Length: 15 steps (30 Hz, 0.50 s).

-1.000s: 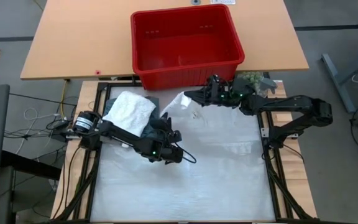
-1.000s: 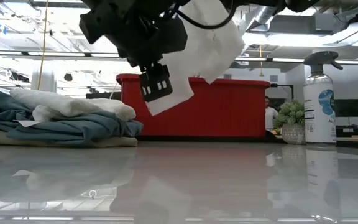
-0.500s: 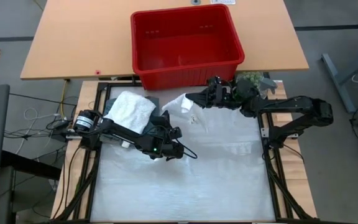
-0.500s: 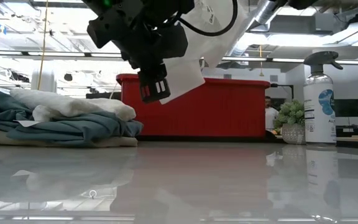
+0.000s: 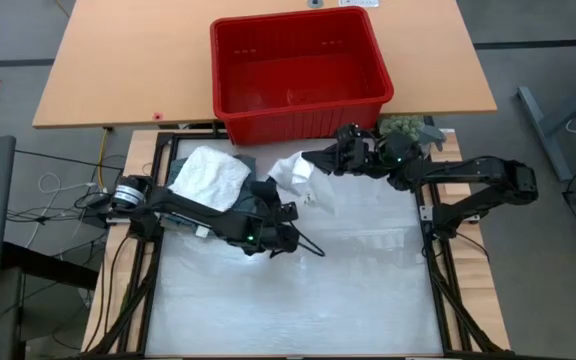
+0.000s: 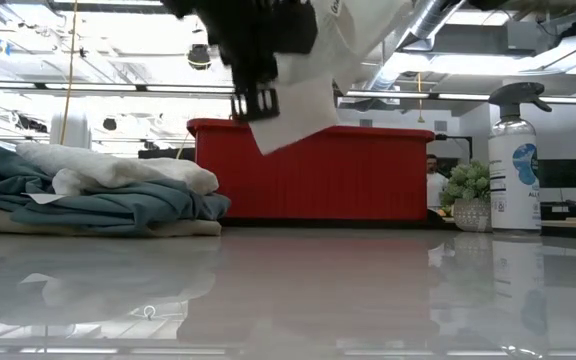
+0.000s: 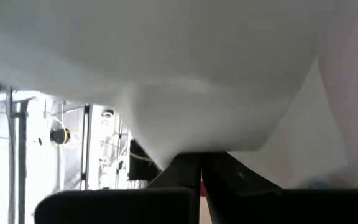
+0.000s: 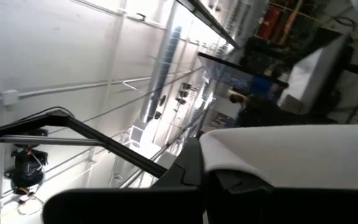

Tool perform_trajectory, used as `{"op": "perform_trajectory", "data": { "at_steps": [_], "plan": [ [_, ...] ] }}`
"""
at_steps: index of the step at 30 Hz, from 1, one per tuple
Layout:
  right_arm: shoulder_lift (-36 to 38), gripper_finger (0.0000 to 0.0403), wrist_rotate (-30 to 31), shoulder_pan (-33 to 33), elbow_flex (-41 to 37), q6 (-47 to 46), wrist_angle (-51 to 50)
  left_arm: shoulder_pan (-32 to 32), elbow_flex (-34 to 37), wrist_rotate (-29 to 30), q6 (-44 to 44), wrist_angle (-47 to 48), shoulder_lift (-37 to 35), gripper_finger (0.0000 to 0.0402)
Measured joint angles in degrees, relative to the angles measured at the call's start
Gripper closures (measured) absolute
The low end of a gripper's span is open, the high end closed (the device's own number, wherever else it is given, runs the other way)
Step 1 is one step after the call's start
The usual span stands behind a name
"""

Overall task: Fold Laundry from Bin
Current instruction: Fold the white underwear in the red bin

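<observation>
Now both grippers, left [image 5: 286, 212] and right [image 5: 310, 158], are clamped on a white cloth [image 5: 293, 172] held up just below the red bin [image 5: 301, 112]. Folded laundry [image 5: 208, 177] sits at the upper left of the table [image 5: 298, 290], whose lower half lies bare.

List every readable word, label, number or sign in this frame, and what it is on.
Spray bottle label: a few large letters show, cut off and too blurred to read reliably.
Red bin: no text visible.
White garment held by both grippers: no legible print.
Nothing else is readable.
</observation>
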State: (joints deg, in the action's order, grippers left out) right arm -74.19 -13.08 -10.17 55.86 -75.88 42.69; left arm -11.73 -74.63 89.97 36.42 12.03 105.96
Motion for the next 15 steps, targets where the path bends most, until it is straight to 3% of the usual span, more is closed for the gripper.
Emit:
{"op": "perform_trajectory", "data": {
  "at_steps": [8, 15],
  "plan": [
    [0.9, 0.0384, -3.3, -3.9, 0.0, 2.3, 2.1, -2.9, -0.6, 0.1, -2.7, 7.5, -14.1, 0.0401],
    [0.9, 0.0384, -8.6, -8.7, 0.0, 3.9, -3.1, -3.3, -0.6, 0.1, -15.3, 15.6, -26.7, 0.0402]
  ]
}}
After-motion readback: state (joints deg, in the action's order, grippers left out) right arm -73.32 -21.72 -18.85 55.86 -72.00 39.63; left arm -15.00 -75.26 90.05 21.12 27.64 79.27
